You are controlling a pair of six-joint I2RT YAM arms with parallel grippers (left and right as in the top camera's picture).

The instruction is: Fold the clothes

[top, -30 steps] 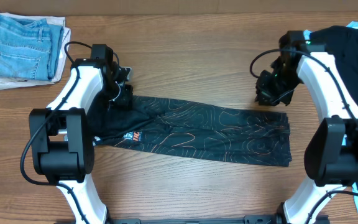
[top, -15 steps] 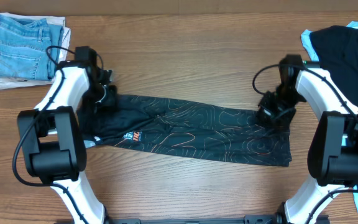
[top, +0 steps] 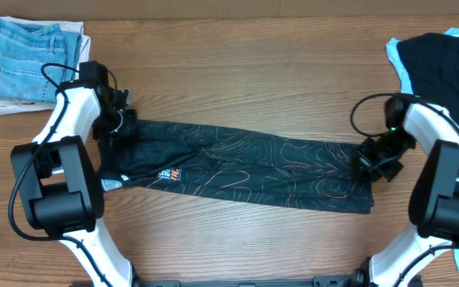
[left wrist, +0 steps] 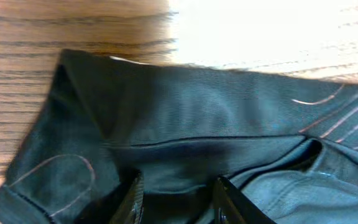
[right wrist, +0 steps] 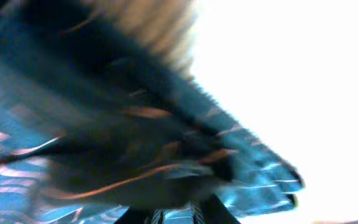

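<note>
The clothes, a black shirt point(top: 253, 167) with thin orange contour lines, lie folded into a long strip across the middle of the table. My left gripper point(top: 120, 131) sits at the strip's upper left end. In the left wrist view its fingers point(left wrist: 135, 200) stand apart over a fold of the shirt point(left wrist: 197, 112), so the left gripper point(left wrist: 179, 190) is open. At the strip's right end is my right gripper point(top: 370, 163). The right wrist view is blurred. There the right gripper point(right wrist: 176, 214) has its fingers close together, with shirt fabric point(right wrist: 135, 155) bunched over and between them.
Folded light-blue jeans point(top: 30, 52) rest on a white cloth at the far left corner. A heap of dark clothes point(top: 445, 72) on a light-blue cloth point(top: 394, 49) fills the far right. Bare wood table point(top: 237, 72) lies behind and in front of the strip.
The left gripper slid left to the shirt's end and its fingers spread wider. The right gripper moved down and right from the shirt's upper right corner to its right edge.
</note>
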